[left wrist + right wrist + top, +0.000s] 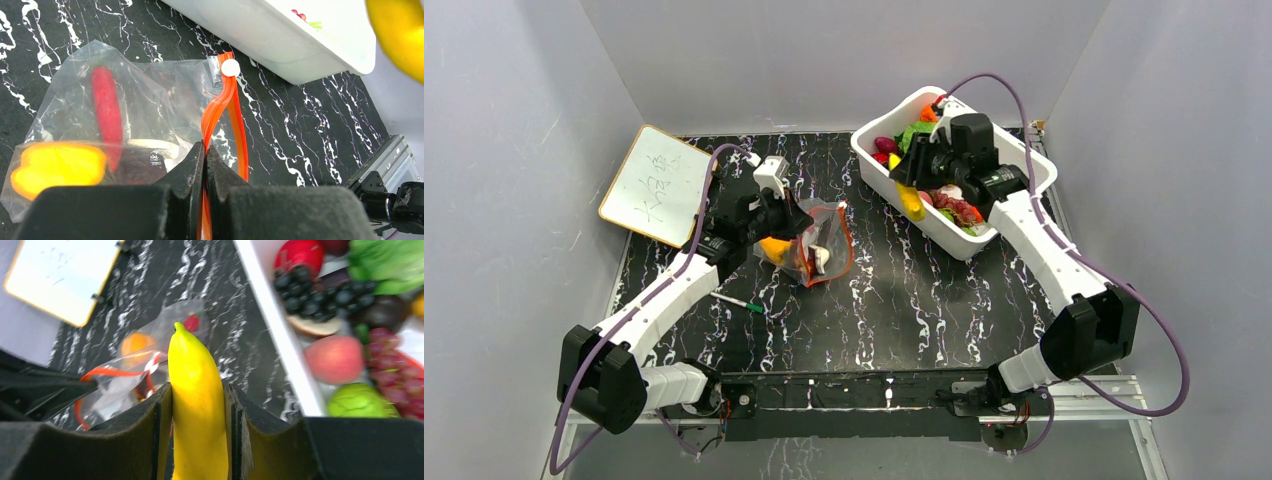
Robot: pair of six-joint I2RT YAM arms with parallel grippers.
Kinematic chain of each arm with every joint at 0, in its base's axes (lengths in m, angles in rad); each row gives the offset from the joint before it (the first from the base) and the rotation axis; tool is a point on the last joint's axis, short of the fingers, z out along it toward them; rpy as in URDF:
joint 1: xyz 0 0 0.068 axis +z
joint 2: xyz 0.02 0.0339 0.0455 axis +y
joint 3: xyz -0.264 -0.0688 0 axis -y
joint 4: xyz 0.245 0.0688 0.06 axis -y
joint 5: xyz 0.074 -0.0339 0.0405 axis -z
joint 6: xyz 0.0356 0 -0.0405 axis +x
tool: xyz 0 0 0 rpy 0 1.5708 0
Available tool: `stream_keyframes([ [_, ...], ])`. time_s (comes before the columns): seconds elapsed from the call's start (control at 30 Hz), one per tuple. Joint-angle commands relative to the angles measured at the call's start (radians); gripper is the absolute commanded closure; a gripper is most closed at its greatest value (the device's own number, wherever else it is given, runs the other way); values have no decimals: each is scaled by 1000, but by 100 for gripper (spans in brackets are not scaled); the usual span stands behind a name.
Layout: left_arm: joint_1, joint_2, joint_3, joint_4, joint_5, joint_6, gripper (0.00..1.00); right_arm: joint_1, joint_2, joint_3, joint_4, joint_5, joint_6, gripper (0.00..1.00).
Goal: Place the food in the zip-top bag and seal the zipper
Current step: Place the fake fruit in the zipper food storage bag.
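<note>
1. Food piece, a yellow banana (196, 365), is standing clamped between the partly closed jaws of the right gripper (200, 387), its tip pointing to 12 o'clock in the wrist view.
2. Left gripper (205, 147), jaws fully together, is pinching the red-orange zipper (220, 107). It is holding the zip-top bag (150, 95) on the table, at about 8 o'clock from the banana in the top view.
3. Inside the bag, a red chili (106, 112) and a yellow-orange pepper (57, 167) are lying; the zipper's white slider (230, 67) is sitting at 12 o'clock from the pinch.
4. White tub (869, 155), at 2 o'clock from the bag, is holding more food.
5. Step in hand, by the look of it: carrying the banana to the bag. The next move is calling for lining it up with the mouth, which is gaping wide open, before letting go. Sealing is not yet begun.
</note>
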Motion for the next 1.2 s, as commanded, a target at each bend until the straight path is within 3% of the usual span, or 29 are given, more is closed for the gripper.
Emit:
stream_keyframes([
  [0.0, -2, -10, 36, 54, 4, -9, 100, 75, -56, -51, 118, -80, 134, 86],
  [0.17, -2, -37, 17, 84, 1, 0, 100, 179, -67, -149, 260, -142, 279, 85],
  [0.57, -2, -83, -6, 83, 30, 3, 100, 369, 21, -177, 336, -55, 406, 83],
  [1.17, -2, -156, -42, 81, 50, -22, 100, 427, 184, -150, 387, 91, 495, 81],
])
